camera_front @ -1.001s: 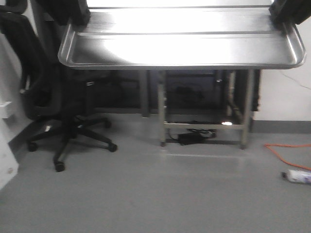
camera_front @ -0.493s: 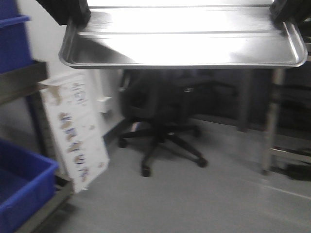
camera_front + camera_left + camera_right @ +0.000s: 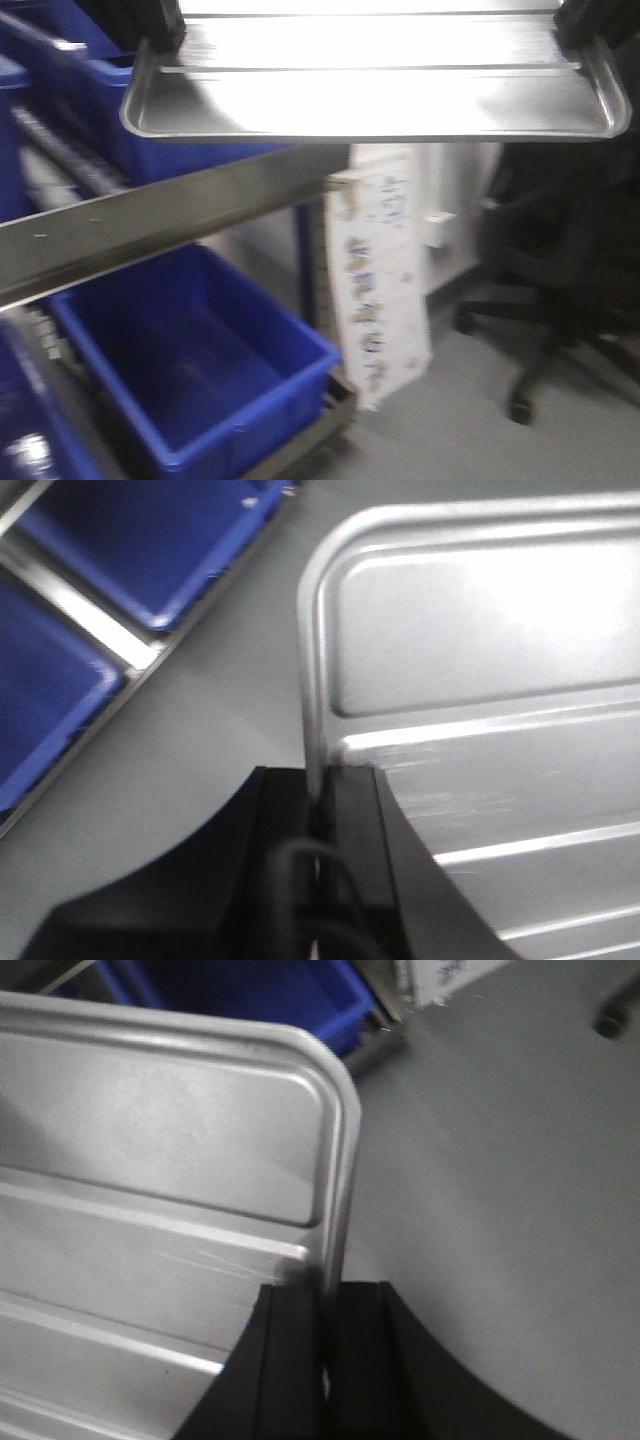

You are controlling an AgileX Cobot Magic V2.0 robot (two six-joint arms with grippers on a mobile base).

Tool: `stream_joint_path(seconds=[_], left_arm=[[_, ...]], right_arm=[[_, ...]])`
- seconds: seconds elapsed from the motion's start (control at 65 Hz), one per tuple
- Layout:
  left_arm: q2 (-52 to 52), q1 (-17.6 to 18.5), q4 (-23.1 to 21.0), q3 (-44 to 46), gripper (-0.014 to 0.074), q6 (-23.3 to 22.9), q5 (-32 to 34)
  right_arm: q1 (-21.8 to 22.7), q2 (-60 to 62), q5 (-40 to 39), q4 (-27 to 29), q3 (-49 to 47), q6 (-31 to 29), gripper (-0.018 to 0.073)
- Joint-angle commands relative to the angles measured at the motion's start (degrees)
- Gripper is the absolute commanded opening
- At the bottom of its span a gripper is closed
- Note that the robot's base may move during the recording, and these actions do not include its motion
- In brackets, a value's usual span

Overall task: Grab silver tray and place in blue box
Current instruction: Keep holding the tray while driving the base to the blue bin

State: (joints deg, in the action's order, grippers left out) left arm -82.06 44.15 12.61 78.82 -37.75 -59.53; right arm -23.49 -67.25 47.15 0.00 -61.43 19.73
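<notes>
From the front, the silver tray point(image 3: 370, 100) hung level in the air, well above the blue box point(image 3: 250, 420) on the lower shelf of a rack point(image 3: 150, 225). At the left wrist, the left pincer point(image 3: 320, 815) was clamped narrowly on the tray's rolled rim. At the right wrist, the right pincer point(image 3: 322, 1325) gripped the opposite rim likewise.

We saw the silver tray point(image 3: 370, 100) cut off by the top edge in the front view. In the wrist views, the left gripper point(image 3: 322, 785) and right gripper point(image 3: 322, 1295) ran off the bottom edge. The blue box point(image 3: 200, 370) was blurred and cropped at the bottom. We could not read the smeared print on the white board point(image 3: 380, 270). The dark chair point(image 3: 560, 280) was cut off at the right.
</notes>
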Motion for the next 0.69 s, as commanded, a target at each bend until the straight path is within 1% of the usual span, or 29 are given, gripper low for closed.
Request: stream_joint_path(seconds=[0.0, 0.677], left_arm=[[2.19, 0.15, 2.92, 1.45, -0.0105, 0.81, -1.32], [2.19, 0.15, 2.7, 1.45, -0.0105, 0.81, -1.32]], right_arm=[[0.43, 1.51, -3.01, -3.12, -1.91, -0.65, 0.0058], [0.43, 1.51, -3.01, -3.12, -1.91, -0.65, 0.0058]])
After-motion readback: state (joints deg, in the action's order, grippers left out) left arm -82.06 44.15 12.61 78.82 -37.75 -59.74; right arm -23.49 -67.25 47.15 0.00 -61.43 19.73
